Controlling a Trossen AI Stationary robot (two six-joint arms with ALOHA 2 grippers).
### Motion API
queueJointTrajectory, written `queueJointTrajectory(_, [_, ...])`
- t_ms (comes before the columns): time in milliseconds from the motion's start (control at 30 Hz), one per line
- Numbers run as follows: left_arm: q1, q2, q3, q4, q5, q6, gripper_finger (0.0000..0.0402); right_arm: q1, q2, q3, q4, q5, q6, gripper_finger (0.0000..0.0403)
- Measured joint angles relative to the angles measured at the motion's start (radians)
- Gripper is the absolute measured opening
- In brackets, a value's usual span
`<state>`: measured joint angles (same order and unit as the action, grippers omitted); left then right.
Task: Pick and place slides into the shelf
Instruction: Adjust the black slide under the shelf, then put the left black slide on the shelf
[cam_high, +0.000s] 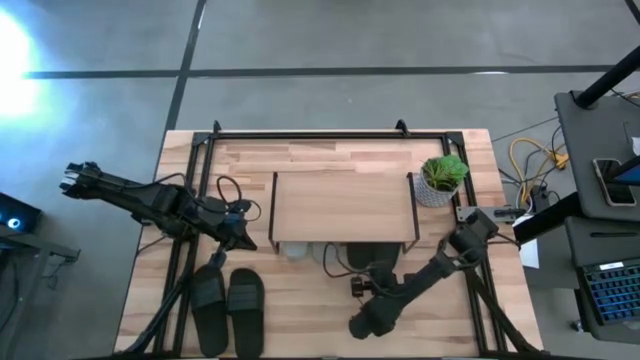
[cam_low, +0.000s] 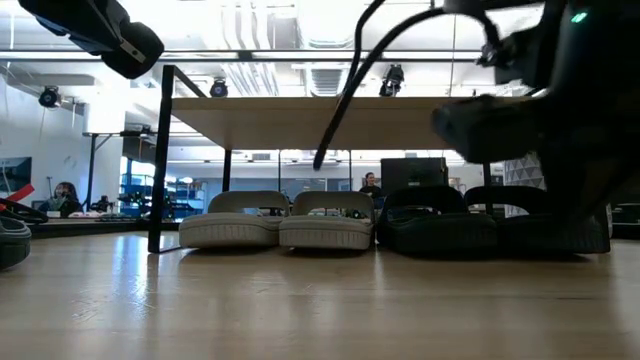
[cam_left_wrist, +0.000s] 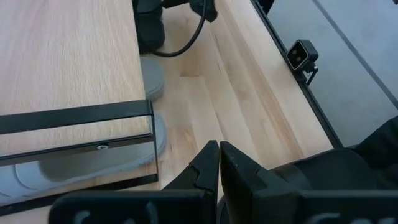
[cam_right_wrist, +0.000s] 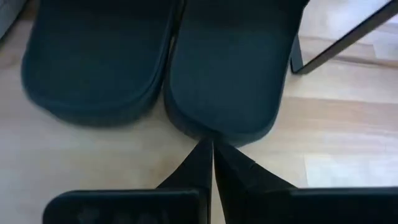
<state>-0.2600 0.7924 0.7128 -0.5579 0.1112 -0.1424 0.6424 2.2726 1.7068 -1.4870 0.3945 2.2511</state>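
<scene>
The shelf (cam_high: 345, 208) stands mid-table. Under it, resting on their soles, are a light grey pair of slides (cam_low: 275, 225) and a black pair (cam_low: 440, 228). Another black pair (cam_high: 228, 305) lies on the table near the near edge, left of the shelf. My right gripper (cam_right_wrist: 211, 144) is shut, low at the shelf's near side, right behind the heels of the black pair (cam_right_wrist: 230, 68). My left gripper (cam_left_wrist: 219, 146) is shut too. It hovers by the shelf's near left corner (cam_high: 245, 240), left of the grey slides (cam_left_wrist: 93, 162), touching nothing. My right gripper has its shut fingertips against the heel end (cam_right_wrist: 214, 132) of the right-hand black slide under the shelf. It comes steeply down from the table's near side, along the slide's length. The slide lies flat on the table beside its partner.
A potted plant (cam_high: 440, 180) stands at the shelf's right end. Cables (cam_high: 340, 260) trail over the table by the shelf's near side. A small camera (cam_left_wrist: 301, 56) sits at the table's near edge. The black table frame (cam_high: 200, 150) borders the board.
</scene>
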Motion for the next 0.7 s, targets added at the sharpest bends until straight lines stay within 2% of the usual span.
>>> queueJointTrajectory(400, [0.0, 0.008, 0.001, 0.004, 0.0, -0.007, 0.0, -0.035, -0.004, -0.028, -0.086, 0.01, -0.033, 0.0008])
queueJointTrajectory(533, [0.0, 0.012, 0.006, 0.006, 0.0, -0.008, 0.0, -0.016, -0.008, 0.006, -0.084, -0.048, -0.027, 0.0009])
queueJointTrajectory(700, [0.0, 0.019, 0.007, -0.014, 0.032, -0.032, 0.0, 0.047, -0.008, 0.086, -0.044, -0.061, 0.003, 0.0008])
